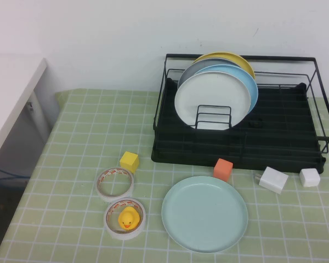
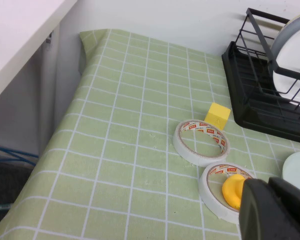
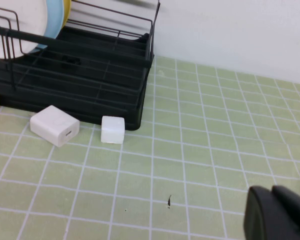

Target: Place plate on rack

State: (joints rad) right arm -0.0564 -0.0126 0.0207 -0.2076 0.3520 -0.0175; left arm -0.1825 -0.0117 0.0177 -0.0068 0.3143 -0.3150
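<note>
The pale mint-green plate lies flat on the checked green cloth at the front, just before the black wire rack; its edge also shows in the left wrist view. The rack holds white, sky-blue, grey and yellow plates upright in its left half; its right half is bare. Neither gripper shows in the high view. My left gripper hangs shut and empty in front of the tape roll with the duck, left of the plate. My right gripper hangs shut and empty over bare cloth, right of the rack.
A yellow cube, an empty tape roll and a tape roll holding a yellow duck lie left of the plate. An orange cube, a white charger and a white cube sit along the rack's front. A white shelf stands at far left.
</note>
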